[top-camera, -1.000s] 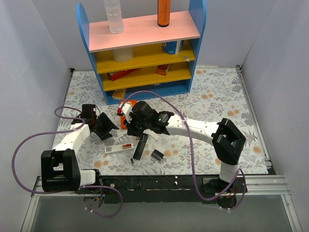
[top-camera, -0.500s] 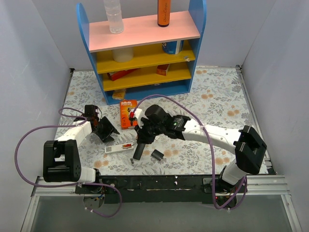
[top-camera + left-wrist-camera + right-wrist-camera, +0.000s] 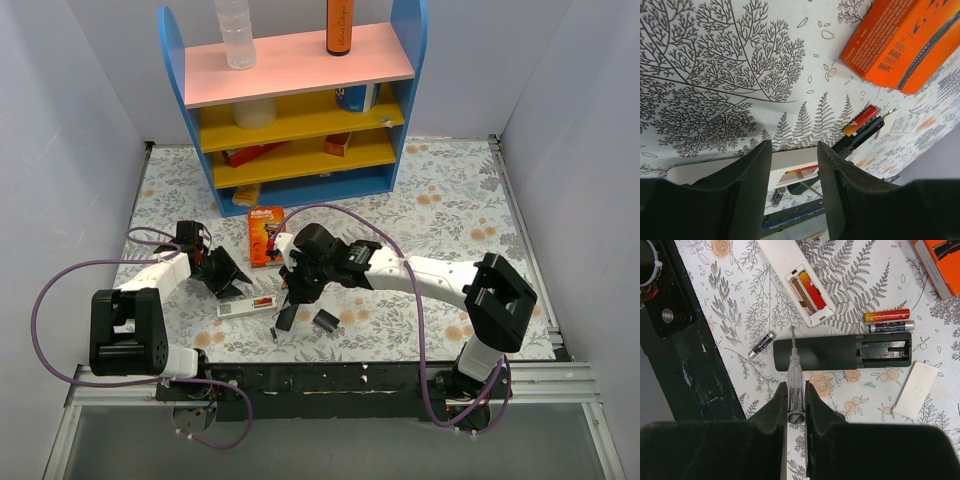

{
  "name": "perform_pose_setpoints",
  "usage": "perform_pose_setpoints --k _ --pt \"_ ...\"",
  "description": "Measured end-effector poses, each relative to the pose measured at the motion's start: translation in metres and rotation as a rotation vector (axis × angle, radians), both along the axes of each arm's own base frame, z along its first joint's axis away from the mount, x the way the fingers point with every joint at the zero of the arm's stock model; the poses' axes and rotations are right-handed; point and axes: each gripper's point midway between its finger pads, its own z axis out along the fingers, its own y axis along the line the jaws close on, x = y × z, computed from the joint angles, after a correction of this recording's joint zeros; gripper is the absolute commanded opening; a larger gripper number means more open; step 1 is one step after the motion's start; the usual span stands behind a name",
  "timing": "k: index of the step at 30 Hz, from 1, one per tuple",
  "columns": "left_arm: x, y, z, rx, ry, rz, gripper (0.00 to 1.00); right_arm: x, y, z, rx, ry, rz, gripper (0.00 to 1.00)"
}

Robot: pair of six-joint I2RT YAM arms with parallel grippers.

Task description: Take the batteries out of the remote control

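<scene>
**1. Right claw (image 3: 796, 390).** It is clamping a screwdriver (image 3: 794, 367) by its clear handle. The blade is crossing over the black remote (image 3: 840, 353), and its tip is sitting just beside the open end of the white remote (image 3: 782, 262). Risk: a skewed push is likely to send the tip skating off the plastic.

**2. Black remote.** Its bay is showing empty. The loose battery (image 3: 887, 315), red-orange, is lying just beside it on the desk (image 3: 730, 305). Risk: a knock from the arm is sending it rolling.

**3. White remote.** The seated battery (image 3: 810, 292) is resting in its uncovered bay. Risk: a hard levering is popping the cell out uncontrolled.

**4. Left claw (image 3: 792, 155).** Its fingers are standing apart over the white remote, and it cannot be told whether they are pressing on it. Risk: if the casing is unpinned, it is sliding away under the pry.

**5. Orange razor package (image 3: 905, 40).** It is lying beyond the remotes. Risk: a freed cell is rolling against or under it.
</scene>
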Motion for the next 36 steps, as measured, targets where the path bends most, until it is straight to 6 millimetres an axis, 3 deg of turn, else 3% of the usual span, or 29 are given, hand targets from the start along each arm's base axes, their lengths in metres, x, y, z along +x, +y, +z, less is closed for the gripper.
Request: perform_pose_setpoints --k 18,28,36 --pt "-0.019 -0.017 -0.007 -0.057 0.044 -0.043 0.34 0.043 0.007 0.004 -0.013 -0.051 -0.121 0.01" --pt "-0.024 -0.023 -0.007 -0.106 0.043 -0.019 0.27 0.056 0.012 0.007 0.0 -0.05 -0.138 0.01" --pt "-0.023 -0.029 0.008 -0.149 0.002 0.002 0.29 0.059 0.014 0.009 0.0 -0.045 -0.138 0.01"
